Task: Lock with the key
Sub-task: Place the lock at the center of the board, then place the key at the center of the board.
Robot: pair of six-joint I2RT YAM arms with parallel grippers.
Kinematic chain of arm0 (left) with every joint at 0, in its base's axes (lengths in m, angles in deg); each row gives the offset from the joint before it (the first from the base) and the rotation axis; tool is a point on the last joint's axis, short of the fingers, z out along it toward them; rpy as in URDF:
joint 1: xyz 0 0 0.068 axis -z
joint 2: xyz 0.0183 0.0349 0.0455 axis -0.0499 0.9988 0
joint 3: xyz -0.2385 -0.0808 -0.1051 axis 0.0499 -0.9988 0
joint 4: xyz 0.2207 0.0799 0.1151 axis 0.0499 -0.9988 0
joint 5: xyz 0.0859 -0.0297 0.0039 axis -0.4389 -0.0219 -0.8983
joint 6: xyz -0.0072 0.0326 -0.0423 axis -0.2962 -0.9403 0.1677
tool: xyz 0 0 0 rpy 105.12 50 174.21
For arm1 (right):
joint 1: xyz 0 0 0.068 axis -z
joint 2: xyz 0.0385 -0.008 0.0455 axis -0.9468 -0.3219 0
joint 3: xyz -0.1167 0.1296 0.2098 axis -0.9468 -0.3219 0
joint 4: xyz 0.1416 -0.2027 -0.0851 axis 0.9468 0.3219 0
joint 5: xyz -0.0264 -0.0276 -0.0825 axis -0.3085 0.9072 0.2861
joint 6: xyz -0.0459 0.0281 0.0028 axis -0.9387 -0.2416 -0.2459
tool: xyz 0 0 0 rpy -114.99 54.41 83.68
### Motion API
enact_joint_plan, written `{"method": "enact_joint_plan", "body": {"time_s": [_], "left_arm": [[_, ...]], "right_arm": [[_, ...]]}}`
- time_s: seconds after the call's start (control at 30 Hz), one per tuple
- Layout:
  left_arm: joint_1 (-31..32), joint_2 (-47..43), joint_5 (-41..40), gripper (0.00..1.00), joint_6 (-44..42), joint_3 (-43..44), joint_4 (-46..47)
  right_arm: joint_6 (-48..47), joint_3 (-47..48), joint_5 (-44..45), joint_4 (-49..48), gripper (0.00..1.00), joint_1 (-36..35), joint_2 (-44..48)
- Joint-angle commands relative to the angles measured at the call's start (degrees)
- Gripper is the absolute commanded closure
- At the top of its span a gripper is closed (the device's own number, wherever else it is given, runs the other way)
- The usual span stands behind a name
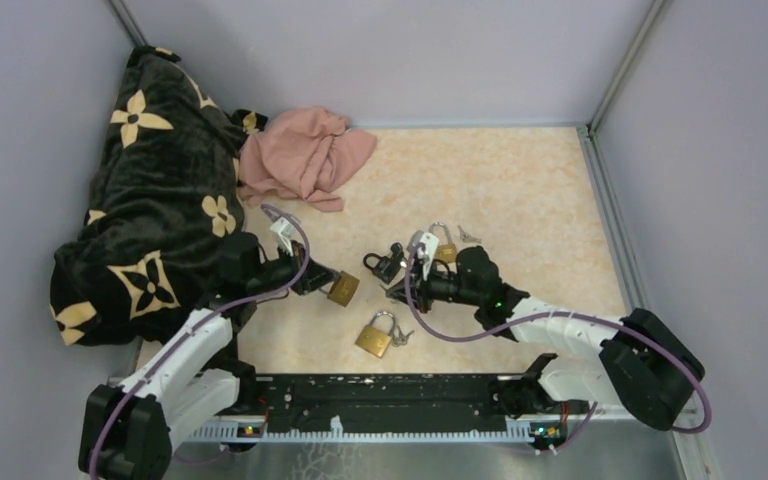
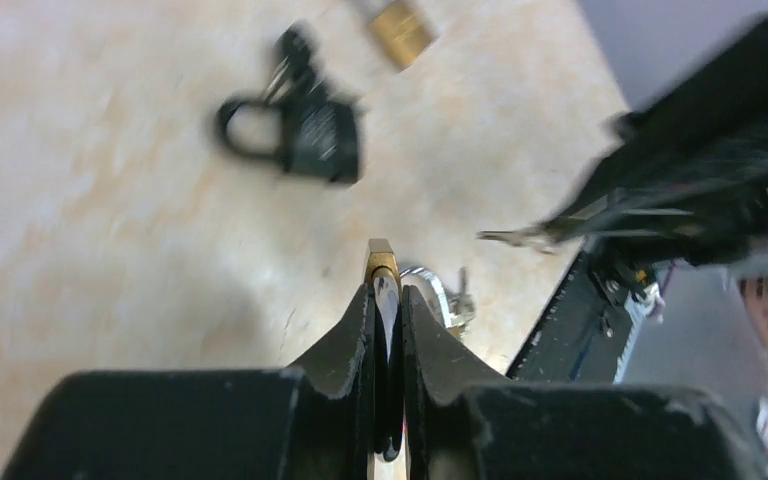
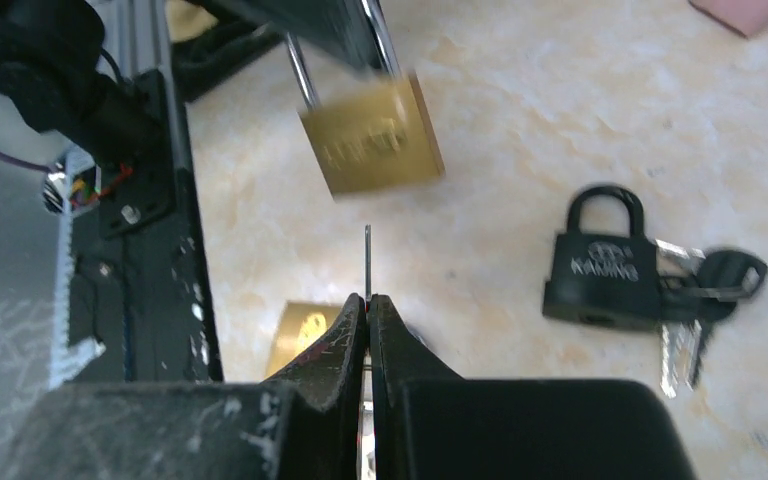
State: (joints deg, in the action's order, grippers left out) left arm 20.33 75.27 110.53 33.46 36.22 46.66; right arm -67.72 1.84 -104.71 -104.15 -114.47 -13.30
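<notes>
Between right jaws, key [image 3: 367, 262], brass padlock [image 3: 372, 135] just ahead

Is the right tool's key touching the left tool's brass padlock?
Apart. Right wrist view shows bare table between the key and the brass padlock.

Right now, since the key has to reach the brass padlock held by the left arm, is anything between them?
Nothing visible. The key, pinched in the right gripper, points at the brass padlock in the left gripper across an open gap. The black padlock lies off to one side, and the second brass padlock lies beneath.
</notes>
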Motion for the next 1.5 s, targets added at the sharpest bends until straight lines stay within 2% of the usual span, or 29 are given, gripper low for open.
{"method": "enact_joint_plan", "body": {"time_s": [0.0,0.2,0.4,0.43,0.57,0.73,0.77,0.8,0.9,1.17,1.47], "left_arm": [[-1.48,0.72,-11.96,1.00,14.48,-7.00,3.80],[-2.62,1.26,-23.14,1.00,18.23,-12.74,6.24],[-2.87,0.78,-39.28,1.00,20.18,-17.50,-2.29],[-2.88,0.53,-38.68,0.95,19.68,-17.53,-1.65],[-2.88,-0.40,-38.92,0.63,19.17,-17.28,0.28],[-3.33,-3.57,-42.37,0.35,17.07,-16.32,-2.10],[-3.84,-4.27,-42.42,0.11,16.41,-15.89,-1.82],[-4.42,-4.93,-42.41,0.03,15.08,-15.50,-1.02],[-6.80,-7.66,-46.27,0.01,12.24,-13.99,0.76],[-14.09,-12.53,-46.54,0.01,12.43,-15.55,1.02],[-14.66,-12.49,-43.78,0.01,12.92,-16.63,3.30]], "right_arm": [[2.96,10.55,2.85,4.26,1.00,-5.34,-5.08],[7.83,20.69,0.43,6.60,1.00,-8.15,-16.55],[10.77,28.18,-0.96,8.00,1.00,-9.24,-26.75],[11.06,29.21,-1.07,8.44,1.00,-9.23,-28.02],[11.54,32.82,-1.78,9.42,1.00,-9.24,-32.17],[10.79,37.48,-2.17,11.87,1.00,-9.24,-36.44],[10.76,38.39,-2.15,12.03,1.00,-9.25,-37.32],[10.68,39.31,-2.04,12.35,1.00,-9.23,-38.29],[10.22,44.08,-1.62,15.21,1.00,-9.09,-42.22],[8.57,56.93,-2.20,25.69,1.00,-8.53,-53.06],[7.40,62.70,-0.50,29.37,1.00,-7.65,-59.26]]}}
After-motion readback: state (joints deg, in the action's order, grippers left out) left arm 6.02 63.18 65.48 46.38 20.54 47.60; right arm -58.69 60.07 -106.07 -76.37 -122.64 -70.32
